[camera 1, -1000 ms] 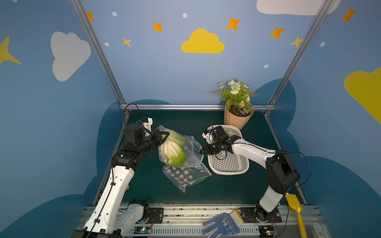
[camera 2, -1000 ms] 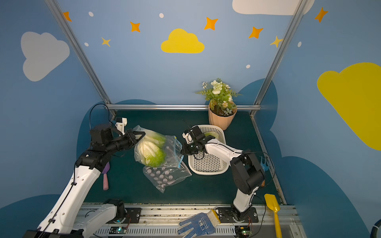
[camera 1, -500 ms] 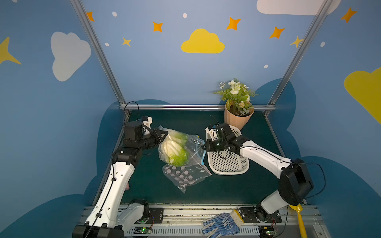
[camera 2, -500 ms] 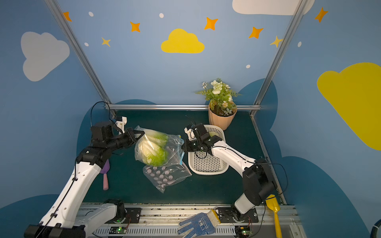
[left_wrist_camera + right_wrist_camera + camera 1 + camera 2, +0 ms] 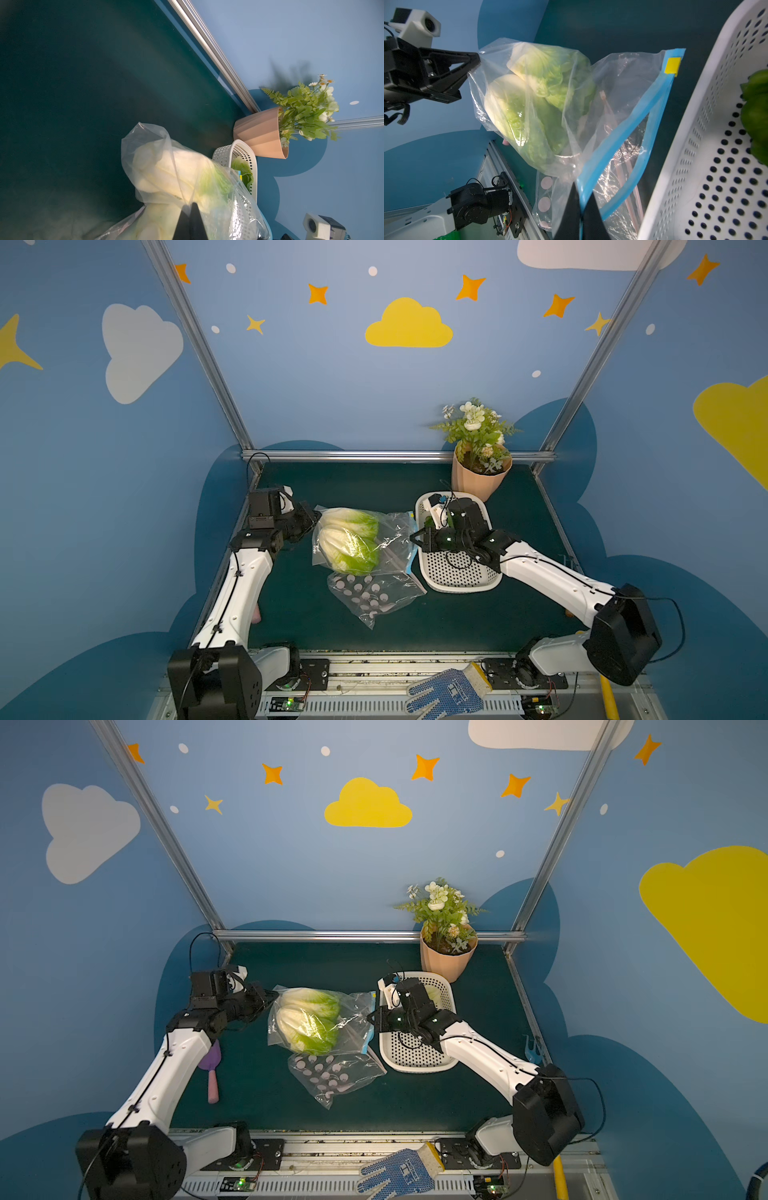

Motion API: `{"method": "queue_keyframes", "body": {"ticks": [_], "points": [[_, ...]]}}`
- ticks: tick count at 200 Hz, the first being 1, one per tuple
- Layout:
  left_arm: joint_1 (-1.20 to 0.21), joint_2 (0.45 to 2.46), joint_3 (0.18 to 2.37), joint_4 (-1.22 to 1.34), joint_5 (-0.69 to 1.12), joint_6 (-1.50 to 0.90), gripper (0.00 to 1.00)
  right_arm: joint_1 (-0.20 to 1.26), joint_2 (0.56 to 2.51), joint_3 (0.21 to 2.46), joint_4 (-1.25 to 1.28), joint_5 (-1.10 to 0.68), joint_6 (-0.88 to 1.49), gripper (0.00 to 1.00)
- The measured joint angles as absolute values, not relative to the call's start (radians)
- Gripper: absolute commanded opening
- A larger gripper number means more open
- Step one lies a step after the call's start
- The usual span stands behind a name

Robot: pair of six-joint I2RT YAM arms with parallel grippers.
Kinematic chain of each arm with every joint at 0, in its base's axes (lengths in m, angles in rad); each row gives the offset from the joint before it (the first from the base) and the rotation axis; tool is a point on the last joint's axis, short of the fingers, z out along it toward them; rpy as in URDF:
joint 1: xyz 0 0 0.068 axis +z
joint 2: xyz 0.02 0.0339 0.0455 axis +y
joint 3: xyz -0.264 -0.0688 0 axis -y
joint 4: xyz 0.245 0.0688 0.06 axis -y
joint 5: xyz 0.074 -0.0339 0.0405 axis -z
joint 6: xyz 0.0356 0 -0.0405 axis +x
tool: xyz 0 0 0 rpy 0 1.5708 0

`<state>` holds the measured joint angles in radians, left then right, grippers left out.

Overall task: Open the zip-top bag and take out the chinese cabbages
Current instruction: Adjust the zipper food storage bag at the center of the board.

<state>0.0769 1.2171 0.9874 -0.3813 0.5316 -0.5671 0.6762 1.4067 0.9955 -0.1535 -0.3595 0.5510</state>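
Right arm's elbow has swung out to the right over the past second, and the right gripper (image 5: 578,193) has edged right and nearer. Bag has barely shifted, but the left gripper has moved left.

- **Grip:** Right gripper is clenched on one lip of the blue zip strip (image 5: 623,133). Left gripper (image 5: 313,516) is clenched on the bag's far-left closed corner.
- **Bag:** Zip-top bag (image 5: 395,531) is held stretched between them over mid tabletop (image 5: 332,485), mouth parted toward the white perforated basket (image 5: 457,576).
- **Contents:** Two chinese cabbages (image 5: 349,543) sit inside at the left end, white bases left, crinkled green leaves toward the mouth.
- **Basket:** Something green lies in it; can't identify it.
- **Film:** Thin, clear and glossy, likely slippery and prone to bunching.
- **Heads:** They look light, plump and oblong; leaf ends are probably soft and tearable.
- **Best hold, I judge:** Across the firmer pale body, reached through the mouth.
- **Nearby:** Second clear bag (image 5: 370,593) holding pink discs lies just nearer.
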Motion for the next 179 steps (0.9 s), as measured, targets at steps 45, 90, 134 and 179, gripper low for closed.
{"method": "queue_keyframes", "body": {"ticks": [45,90,134,179], "points": [[0.075,1.380,0.922,-0.361,0.463,-0.556,0.05,0.677,1.438,0.995,-0.152,-0.374,0.561,0.00],[0.071,1.472,0.930,-0.360,0.372,-0.534,0.05,0.679,1.443,1.002,-0.128,-0.429,0.563,0.25],[0.072,1.513,0.970,-0.341,0.314,-0.508,0.05,0.681,1.452,1.024,-0.130,-0.474,0.553,0.68],[0.075,1.551,0.974,-0.323,0.300,-0.498,0.05,0.645,1.394,0.999,-0.125,-0.469,0.553,0.50]]}}
